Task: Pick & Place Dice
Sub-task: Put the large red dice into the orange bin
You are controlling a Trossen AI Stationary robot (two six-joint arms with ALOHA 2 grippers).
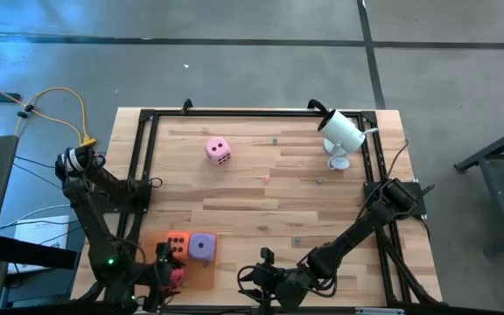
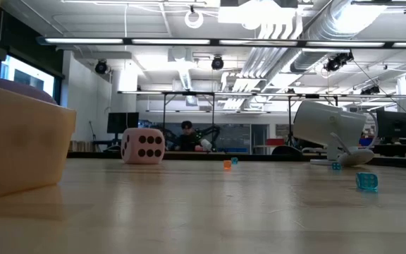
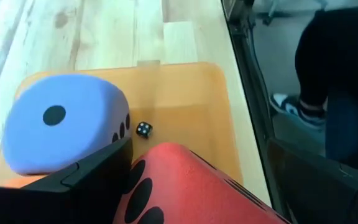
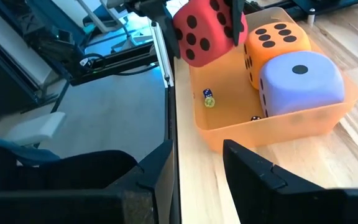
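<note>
Left gripper (image 1: 171,273) is over the near-left corner of the orange tray (image 4: 229,118), fingers spread wide around the magenta die (image 4: 207,28), which it holds well above the tray's floor. Orange die (image 4: 275,43) and purple die (image 4: 300,84) already sit in the tray, touching each other. Light pink die (image 1: 218,150) sits alone on the far side of the table (image 1: 261,210), well apart from the tray. Some tiny dice (image 4: 209,96) lie loose on the tray floor.

Step in hand looks like releasing the magenta die into the tray. To do it well: lower it into the free space beside the orange die, keep it clear of the tray wall, open fully, then lift straight up so the soft cube does not cling to a finger (image 3: 98,171) and tip out.

Right gripper (image 1: 261,284) waits at the near edge, mid-table, fingers partly apart, holding nothing. It is closer to the pink die, probably the next pick.
</note>
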